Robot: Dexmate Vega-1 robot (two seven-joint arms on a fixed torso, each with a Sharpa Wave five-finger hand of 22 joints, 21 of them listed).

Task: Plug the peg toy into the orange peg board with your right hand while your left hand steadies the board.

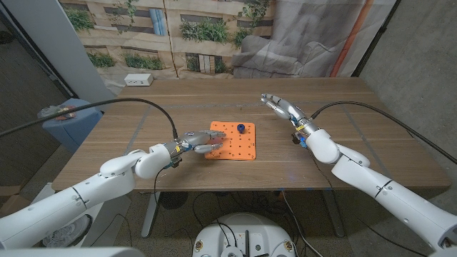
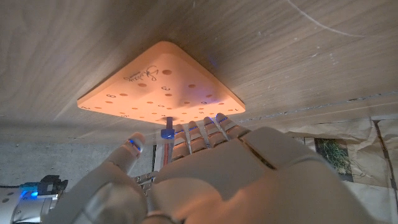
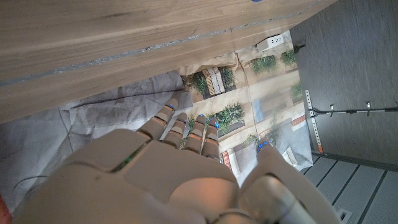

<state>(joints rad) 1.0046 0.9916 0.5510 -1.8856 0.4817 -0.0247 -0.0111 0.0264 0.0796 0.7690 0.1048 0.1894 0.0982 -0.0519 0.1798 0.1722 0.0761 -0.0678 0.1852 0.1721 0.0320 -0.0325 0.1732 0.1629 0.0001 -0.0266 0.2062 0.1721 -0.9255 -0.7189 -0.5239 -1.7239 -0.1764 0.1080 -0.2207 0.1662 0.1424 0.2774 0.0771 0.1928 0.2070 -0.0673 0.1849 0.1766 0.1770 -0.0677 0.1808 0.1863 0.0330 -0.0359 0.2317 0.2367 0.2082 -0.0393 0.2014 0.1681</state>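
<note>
From my head camera, one orange peg board (image 1: 232,141) lies flat near the middle of the wooden bench (image 1: 143,114). One small dark blue peg toy (image 1: 242,128) stands upright near the board's far edge, seemingly already in a hole. My left hand (image 1: 194,143) hovers with its fingertips over the board's left side, gripping nothing. My right hand (image 1: 284,108) hovers open above the bench, fingers spread, well to the right of the board and holding nothing.

From my left wrist camera, my left hand (image 2: 205,168) reaches its fingers over the board (image 2: 158,84), whose many small round holes show. The peg (image 2: 166,129) appears just beyond my fingertips.

From my right wrist camera, my right hand (image 3: 168,174) is empty, fingers extended past the bench edge (image 3: 124,56).

I judge the peg light, stiff and smooth, easy to fumble; pinch it by its top. The board looks thin, rigid and likely to slide unless pressed down.
</note>
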